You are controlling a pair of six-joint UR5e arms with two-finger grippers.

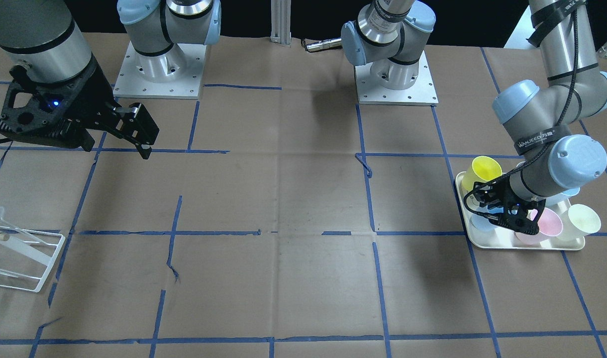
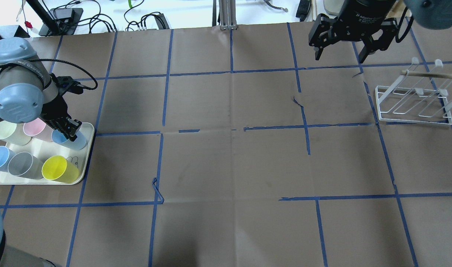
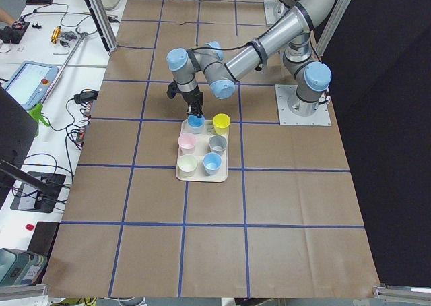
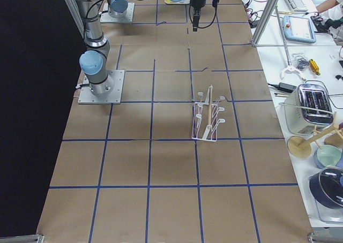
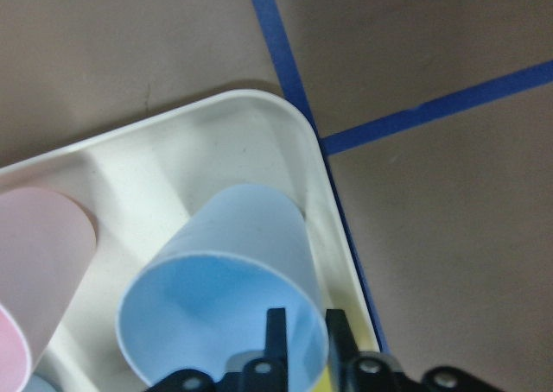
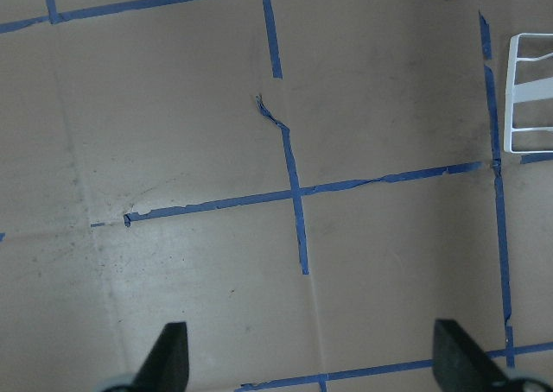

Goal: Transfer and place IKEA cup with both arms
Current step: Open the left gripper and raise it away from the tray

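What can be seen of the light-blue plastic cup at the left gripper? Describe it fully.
The small light-blue plastic tumbler is handleless, matte, tapering to a narrower base. It stands mouth up, empty, in a corner of the cream tray, beside a pink cup. The left gripper straddles its rim, one finger inside, one outside.

The left arm (image 1: 557, 49) and right arm (image 1: 40, 44) are silver-grey tubes with light-blue joint caps and black bands. A black cable (image 1: 573, 64) and white-lettered strap (image 1: 535, 140) wrap the left. The left pincer (image 5: 305, 327) and right pincer (image 2: 338, 59) are black.
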